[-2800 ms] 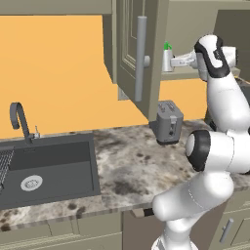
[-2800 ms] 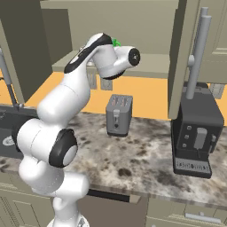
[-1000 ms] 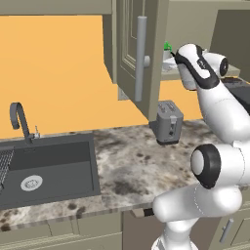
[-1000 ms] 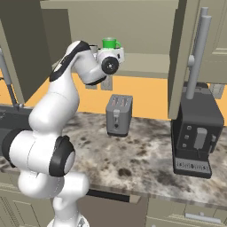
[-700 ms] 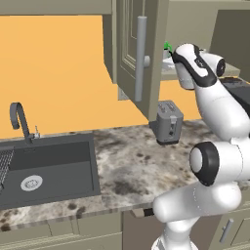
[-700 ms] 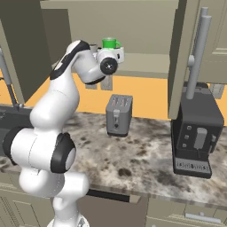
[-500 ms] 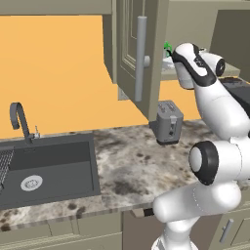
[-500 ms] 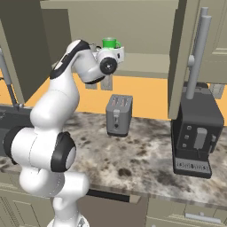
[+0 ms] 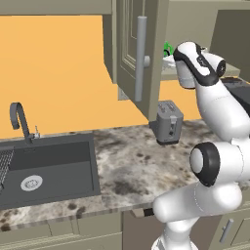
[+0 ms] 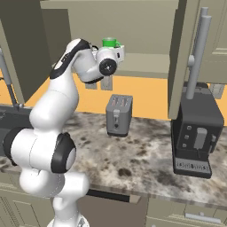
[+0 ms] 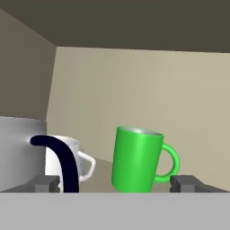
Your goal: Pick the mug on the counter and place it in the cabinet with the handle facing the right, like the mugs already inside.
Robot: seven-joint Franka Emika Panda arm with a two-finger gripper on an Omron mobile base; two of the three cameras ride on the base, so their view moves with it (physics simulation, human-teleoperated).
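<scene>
My gripper (image 11: 115, 183) is up at the open cabinet (image 10: 146, 26), wrist level w/ the shelf (image 10: 144, 69). In hand view my two finger tips (image 11: 44, 183) sit wide apart at the bottom, jaws spread. The mug (image 11: 20, 152) is close on the left, pale grey wall filling that side, its black loop handle (image 11: 60, 161) curving down between the tips. Can't tell if a pad touches it. Past it on the shelf: a white mug (image 11: 74, 161), then a green mug (image 11: 137, 158) beside it, both upright, handles pointing right in that view. From the right base view the green mug tops my wrist. Below on the counter (image 10: 146, 155): toaster (image 10: 118, 114) and coffee machine (image 10: 196, 137); sink (image 9: 46, 163) and faucet (image 9: 18, 119) off to the left.
</scene>
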